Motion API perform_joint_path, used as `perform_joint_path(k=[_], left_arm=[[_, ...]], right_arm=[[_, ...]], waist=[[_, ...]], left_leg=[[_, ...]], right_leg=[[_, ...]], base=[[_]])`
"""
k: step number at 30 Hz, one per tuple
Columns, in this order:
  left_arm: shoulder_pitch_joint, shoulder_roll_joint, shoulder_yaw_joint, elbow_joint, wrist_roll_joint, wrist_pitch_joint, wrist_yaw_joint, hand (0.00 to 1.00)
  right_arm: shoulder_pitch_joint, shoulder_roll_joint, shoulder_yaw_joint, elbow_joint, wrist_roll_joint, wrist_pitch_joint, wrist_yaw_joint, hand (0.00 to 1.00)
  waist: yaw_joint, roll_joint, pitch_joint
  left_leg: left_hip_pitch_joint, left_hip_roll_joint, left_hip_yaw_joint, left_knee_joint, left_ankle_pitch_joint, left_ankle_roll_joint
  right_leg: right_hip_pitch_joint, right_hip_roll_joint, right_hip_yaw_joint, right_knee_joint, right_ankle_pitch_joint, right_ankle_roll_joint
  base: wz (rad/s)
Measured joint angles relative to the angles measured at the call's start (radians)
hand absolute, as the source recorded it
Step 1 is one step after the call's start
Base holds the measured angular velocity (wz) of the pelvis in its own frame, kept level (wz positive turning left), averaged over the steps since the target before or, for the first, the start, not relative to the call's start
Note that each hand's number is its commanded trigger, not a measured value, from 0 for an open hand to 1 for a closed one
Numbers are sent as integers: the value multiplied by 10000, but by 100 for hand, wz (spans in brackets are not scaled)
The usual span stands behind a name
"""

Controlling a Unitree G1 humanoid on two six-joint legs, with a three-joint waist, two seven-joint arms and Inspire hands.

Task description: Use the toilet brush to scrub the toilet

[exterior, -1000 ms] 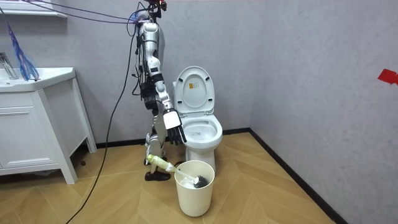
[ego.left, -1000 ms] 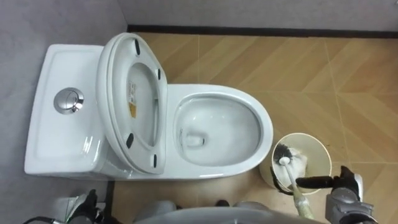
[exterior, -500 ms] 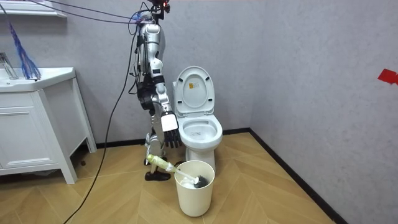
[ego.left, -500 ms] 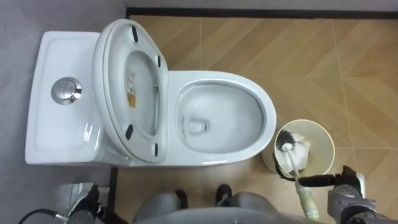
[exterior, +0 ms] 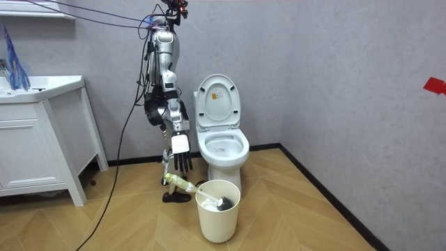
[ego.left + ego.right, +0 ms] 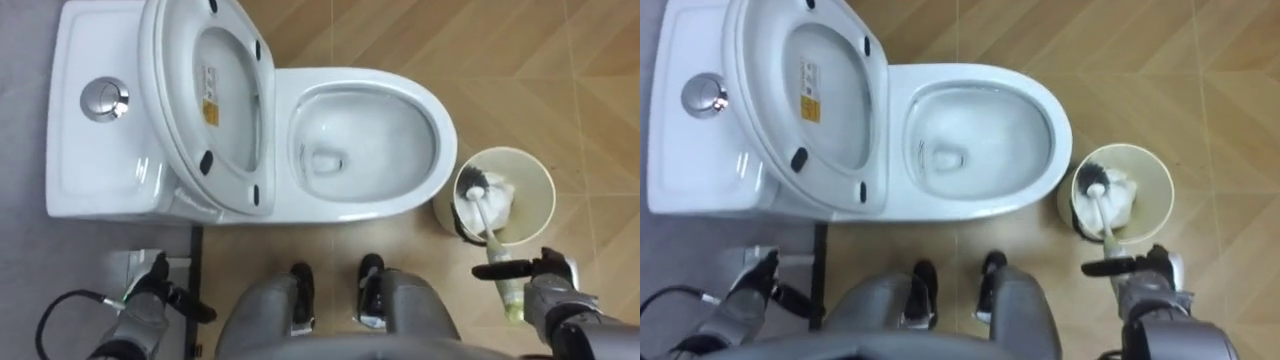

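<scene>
The white toilet (image 6: 365,140) stands with its lid and seat (image 6: 215,95) raised and its bowl bare. To its right a cream bin (image 6: 535,195) holds the toilet brush (image 6: 474,184) head down, and the brush's pale handle (image 6: 510,298) slants out over the rim. My right hand (image 6: 548,288) hangs open just beside that handle's end, one dark finger stretched across it; the room view shows the right hand (image 5: 182,160) a little above the handle (image 5: 178,183), apart from it. Low at my side, my left hand (image 6: 150,300) is open and idle.
I stand side-on to the toilet (image 5: 221,143), facing the bowl, with the bin (image 5: 217,217) by my right foot. The cistern (image 6: 95,150) is against the grey wall. A white sink cabinet (image 5: 42,150) stands at the room view's left. Wood floor lies open beyond the bin.
My right arm has shifted slightly and still hangs by the brush handle. The eye view has tilted down toward my legs; toilet, bin and brush have not moved.
</scene>
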Motion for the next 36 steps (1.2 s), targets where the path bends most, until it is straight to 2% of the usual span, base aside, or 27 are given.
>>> perform_joint_path(k=[8, 12, 16, 21, 26, 30, 36], left_arm=[[-291, 7, -265, 0, -104, 4, 444, 0], [-402, 11, -664, -22, -577, 42, 461, 0], [-606, 16, -966, -4, -1076, 73, 759, 0], [-762, 15, -978, -19, -1171, 62, 895, 0], [-958, 16, -1151, 3, -1422, 93, 1072, 0], [-1053, 21, -1166, 0, -1673, 81, 1125, 0], [-1104, 50, -1166, -3, -1730, 86, 1243, 0]], right_arm=[[-416, -184, 256, -18, 218, 17, 1, 0], [-653, -294, 474, -8, 237, 234, 33, 0], [-879, -431, 743, -1, 382, 234, 50, 0], [-1113, -655, 819, 25, 554, 249, 64, 0], [-1168, -838, 1176, -40, 673, 454, 44, 0], [-1277, -1000, 1213, -51, 701, 639, 44, 0], [-1508, -1040, 1216, -64, 776, 639, 21, 0]], waist=[[59, -52, 50], [216, -91, 57], [255, -102, 59], [269, -104, 64], [377, -109, 154], [529, -120, 171], [527, -167, 200]], left_leg=[[-771, -13, 144, 251, 13, -18], [-1165, -18, 185, 236, 53, -37], [-1537, 1, 185, 373, 90, -41], [-1654, 1, 165, 395, 89, -39], [-1879, 2, 167, 482, 87, -38], [-2339, -5, 179, 767, 80, -29], [-2899, -22, 161, 956, 76, -23]], right_leg=[[-940, -14, 259, 447, -31, -42], [-1399, 23, 365, 498, -5, -67], [-1741, 25, 328, 499, 15, -94], [-1809, 15, 305, 489, 13, -89], [-2045, 17, 321, 522, 11, -87], [-2526, -5, 377, 832, 8, -95], [-3086, -63, 355, 1149, 16, -121]], base=[[-4], [-2], [0], [0], [0], [0], [3]])
